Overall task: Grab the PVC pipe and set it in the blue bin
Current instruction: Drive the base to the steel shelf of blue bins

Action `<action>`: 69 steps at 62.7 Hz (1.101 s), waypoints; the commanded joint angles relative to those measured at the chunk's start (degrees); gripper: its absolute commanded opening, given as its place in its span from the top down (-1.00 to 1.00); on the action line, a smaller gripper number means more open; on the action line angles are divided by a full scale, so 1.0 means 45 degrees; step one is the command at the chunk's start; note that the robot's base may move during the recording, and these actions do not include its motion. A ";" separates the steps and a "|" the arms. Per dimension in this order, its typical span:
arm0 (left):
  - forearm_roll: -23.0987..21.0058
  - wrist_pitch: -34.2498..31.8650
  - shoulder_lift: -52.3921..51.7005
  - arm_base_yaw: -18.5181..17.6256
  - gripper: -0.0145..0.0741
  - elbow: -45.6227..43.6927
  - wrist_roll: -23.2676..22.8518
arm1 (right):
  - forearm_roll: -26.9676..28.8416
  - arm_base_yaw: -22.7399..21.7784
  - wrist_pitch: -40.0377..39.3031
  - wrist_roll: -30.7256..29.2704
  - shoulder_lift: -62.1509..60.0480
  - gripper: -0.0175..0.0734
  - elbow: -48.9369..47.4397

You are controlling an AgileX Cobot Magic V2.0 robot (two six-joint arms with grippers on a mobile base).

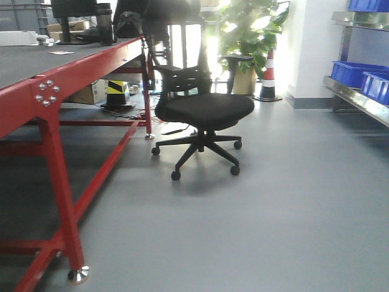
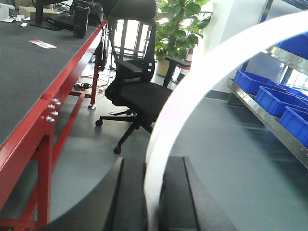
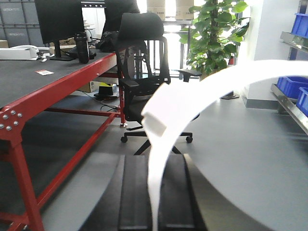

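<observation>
Grey floor (image 1: 292,213) ran through an open workroom, lit brightly from the far end. Ahead and to the left of both pincers stood a red-framed counter (image 1: 36,61) with a dark top. A black office chair (image 1: 206,109) sat on the floor just beside its far leg. Beyond the chair were a leafy plant (image 1: 249,30) and a striped cone (image 1: 268,76). To the right, steel shelving (image 1: 358,103) carried the blue bins (image 1: 351,73), well apart from both pincers.

The left pincer (image 2: 154,202) was clamped on the white PVC pipe (image 2: 158,144). Its dark fingers (image 2: 130,202) pressed either side of the pipe, which arced up and rightward. The right pincer (image 3: 155,202) was likewise closed on white pipe in its own wrist view. Whether both held one piece could not be told.
</observation>
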 commanded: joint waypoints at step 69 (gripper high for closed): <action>-0.0008 -0.0447 -0.0071 0.0012 0.92 -0.0008 -0.0009 | -0.0122 -0.0017 -0.0285 -0.0064 -0.0014 0.97 0.0006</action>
